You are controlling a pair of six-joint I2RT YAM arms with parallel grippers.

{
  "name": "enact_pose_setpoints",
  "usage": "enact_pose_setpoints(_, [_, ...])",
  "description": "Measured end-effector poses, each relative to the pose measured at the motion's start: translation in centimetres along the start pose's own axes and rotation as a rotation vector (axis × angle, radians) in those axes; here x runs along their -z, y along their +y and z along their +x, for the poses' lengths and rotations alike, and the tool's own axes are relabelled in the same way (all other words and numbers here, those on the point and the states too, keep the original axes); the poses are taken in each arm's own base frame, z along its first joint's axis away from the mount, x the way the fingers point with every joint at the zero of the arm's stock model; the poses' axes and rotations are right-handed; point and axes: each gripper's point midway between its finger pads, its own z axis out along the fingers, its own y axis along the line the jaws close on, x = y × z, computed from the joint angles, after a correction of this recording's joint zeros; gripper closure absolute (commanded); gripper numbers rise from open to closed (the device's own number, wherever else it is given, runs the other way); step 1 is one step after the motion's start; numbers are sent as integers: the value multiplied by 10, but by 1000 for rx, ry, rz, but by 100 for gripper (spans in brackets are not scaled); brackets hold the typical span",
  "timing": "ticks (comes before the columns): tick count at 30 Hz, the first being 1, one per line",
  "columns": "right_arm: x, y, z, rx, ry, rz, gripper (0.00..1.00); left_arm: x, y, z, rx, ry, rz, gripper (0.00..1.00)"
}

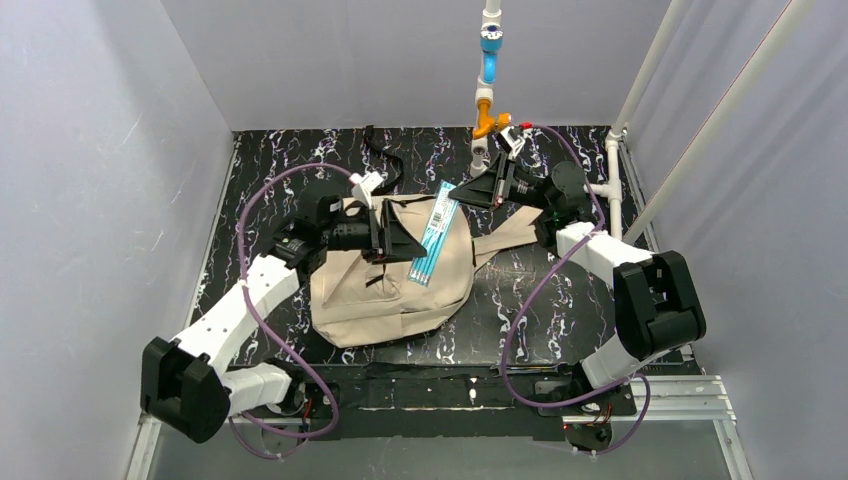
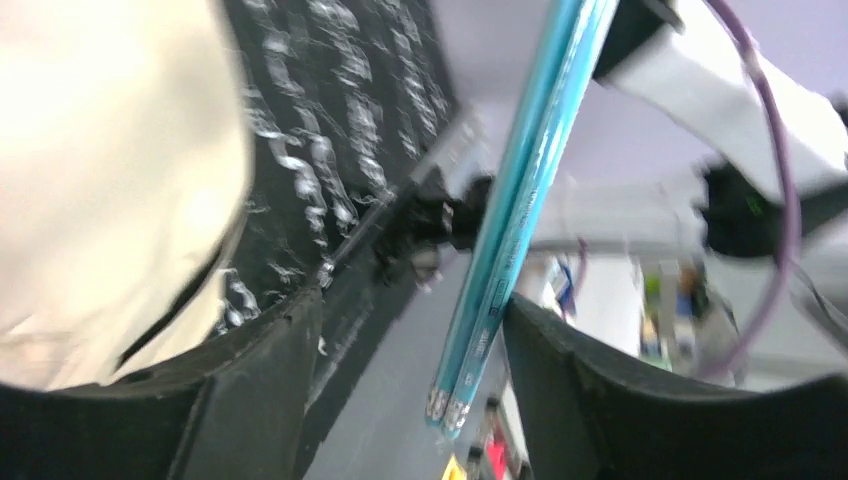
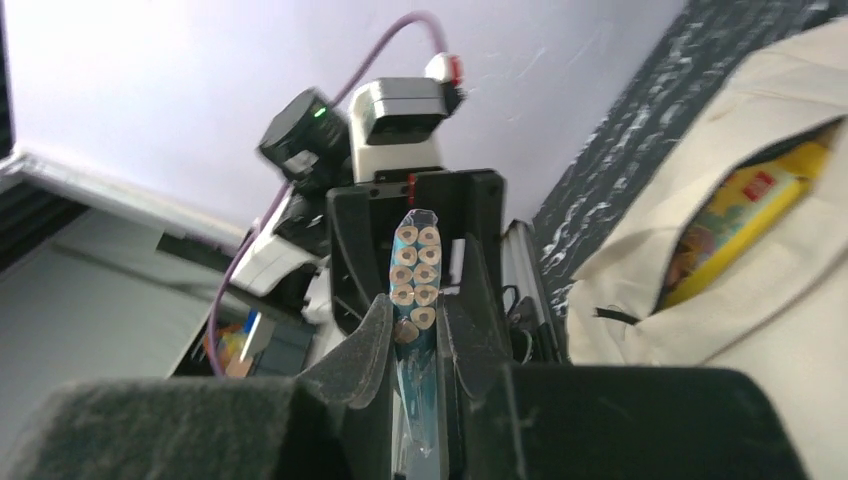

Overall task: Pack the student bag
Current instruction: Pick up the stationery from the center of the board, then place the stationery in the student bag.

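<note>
Right fingers point(image 3: 372, 335) pinch the pencil pack point(image 3: 417, 265) at mid-frame while left fingers point(image 2: 250, 400) stand apart around it, seemingly a handover above the bag point(image 1: 385, 295).

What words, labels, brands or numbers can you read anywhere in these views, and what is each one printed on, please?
No text can be read with certainty.
Dark lettering along the pencils of the pencil pack: too blurred to read.
White marks on that pack's wrapper, seen from above: too small to read.
Red patch on the yellow book inside the bag: too small to read.
</note>
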Motion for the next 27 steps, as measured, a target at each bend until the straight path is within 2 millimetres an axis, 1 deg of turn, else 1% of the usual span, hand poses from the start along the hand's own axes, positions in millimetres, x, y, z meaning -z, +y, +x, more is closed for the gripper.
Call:
enact_pose_setpoints(1, [0,-7,-2,1,-11,22,95,3,10,-3,15,-32,-59,28])
enact_pose_setpoints(3, [2,-29,-9,-9,-46,109,96,15,33,-12,28,-127,-226,26])
enact_pose_setpoints(5, [3,-53,-21,-17,-95,234,96,33,56,-22,3,-226,-401,27])
enact_pose_setpoints(7, [7,-75,-37,12,-168,378,96,48,73,-34,-37,-292,-534,29])
enact_pose_setpoints(9, [15,-87,-45,55,-225,481,97,57,88,-48,-74,-329,-648,30])
enact_pose_setpoints(11, [21,-97,-50,81,-267,554,97,59,105,-65,-103,-337,-741,30])
enact_pose_setpoints(13, [25,-107,-54,96,-299,602,99,54,128,-77,-120,-313,-826,33])
enact_pose_setpoints(15, [24,-121,-56,96,-313,629,99,49,151,-82,-128,-276,-893,37])
enact_pose_setpoints(16, [23,-130,-56,89,-313,641,99,46,164,-83,-133,-248,-930,41])
enact_pose_setpoints(17, [22,-141,-54,77,-310,655,99,44,172,-83,-136,-230,-951,49])
enact_pose_setpoints(19, [19,-166,-46,46,-293,685,99,39,187,-85,-144,-188,-988,59])
enact_pose_setpoints(21, [15,-188,-34,7,-268,709,99,37,195,-87,-159,-162,-1007,69])
enact_pose_setpoints(23, [11,-200,-27,-23,-256,712,99,36,197,-91,-176,-152,-1017,77])
enact_pose_setpoints(25, [6,-202,-26,-32,-257,703,99,39,198,-93,-197,-149,-1031,82])
enact_pose_setpoints(27, [2,-200,-30,-24,-262,688,99,41,198,-93,-213,-143,-1038,90])
